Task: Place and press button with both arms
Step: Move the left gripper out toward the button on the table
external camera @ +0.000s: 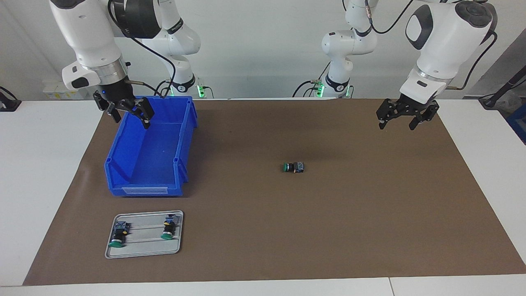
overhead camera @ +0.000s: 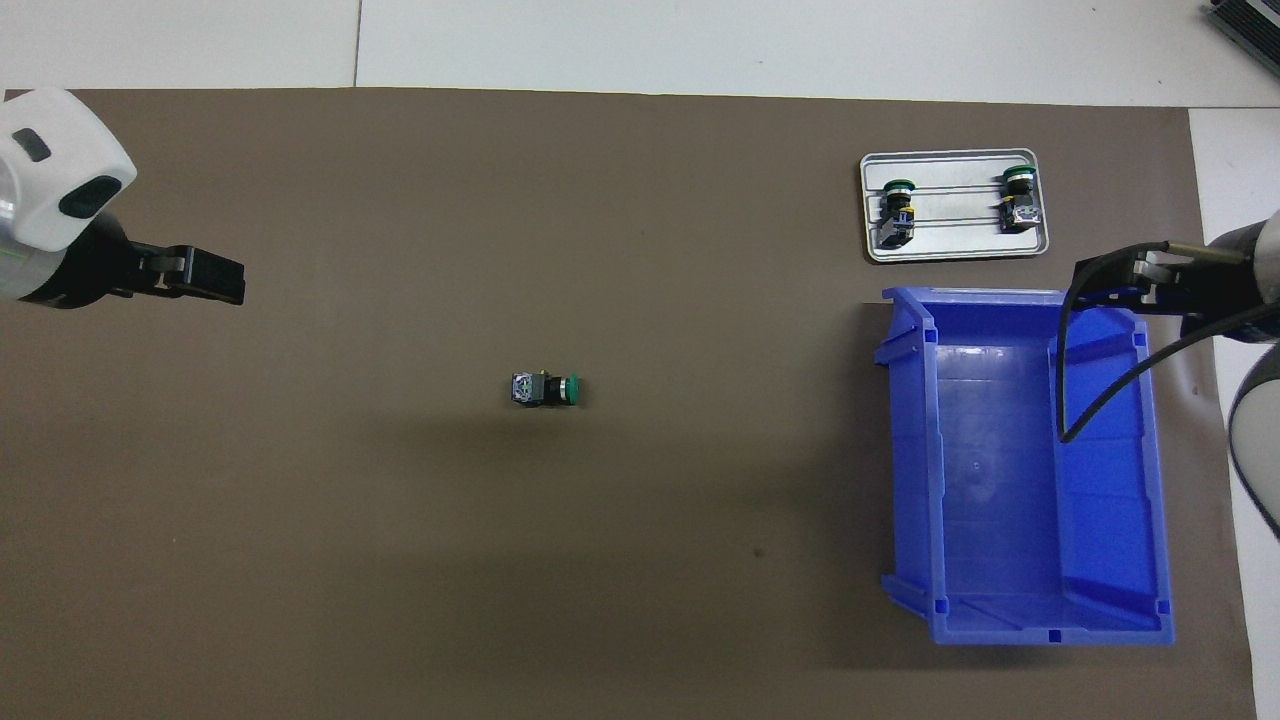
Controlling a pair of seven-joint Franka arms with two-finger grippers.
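The button [external camera: 294,167] [overhead camera: 545,389] lies on its side near the middle of the brown mat [external camera: 328,230], with its green cap toward the right arm's end. No gripper touches it. My left gripper [external camera: 397,124] [overhead camera: 225,280] hangs open over the mat at the left arm's end, with nothing between its fingers. My right gripper [external camera: 131,121] [overhead camera: 1090,275] hangs open and empty over the blue bin [external camera: 144,190] [overhead camera: 900,420].
The blue bin stands at the right arm's end and has nothing in it. Farther from the robots than the bin, a small grey tray [external camera: 144,242] [overhead camera: 950,240] carries two similar buttons [external camera: 118,236] [external camera: 167,229]. White table borders the mat.
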